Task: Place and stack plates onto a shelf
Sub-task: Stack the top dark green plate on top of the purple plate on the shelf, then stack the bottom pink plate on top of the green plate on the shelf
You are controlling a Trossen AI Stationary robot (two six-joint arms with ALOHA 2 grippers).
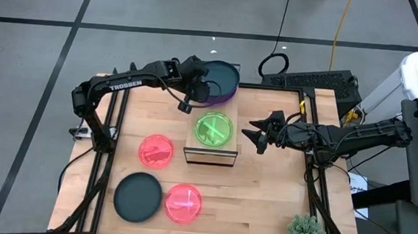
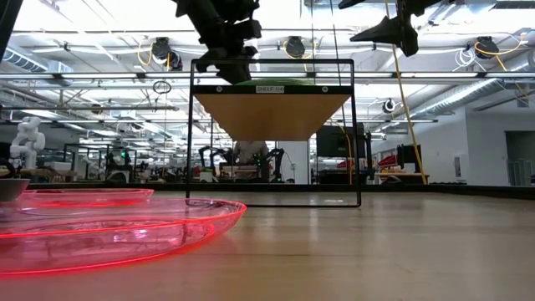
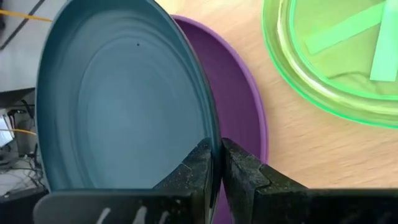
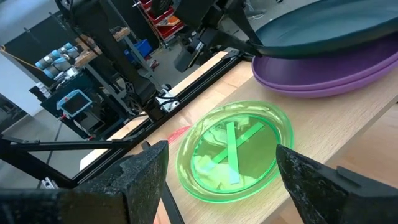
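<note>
Now the left claw (image 3: 216, 163), pinching the teal plate (image 3: 118, 99) by its rim, should lower it onto the purple plates (image 1: 214, 128) on the shelf (image 1: 210, 156), while the right claw (image 1: 258, 132) waits open beside.

Beyond the light wood table (image 1: 277, 203), a grey floor (image 1: 36, 53) crossed by dark lines met bright ceiling lights (image 2: 100, 17) and distant workstations.

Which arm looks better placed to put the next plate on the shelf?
Left. Its gripper already pinches the teal plate rim over the shelf; the right gripper hangs open and empty.
</note>
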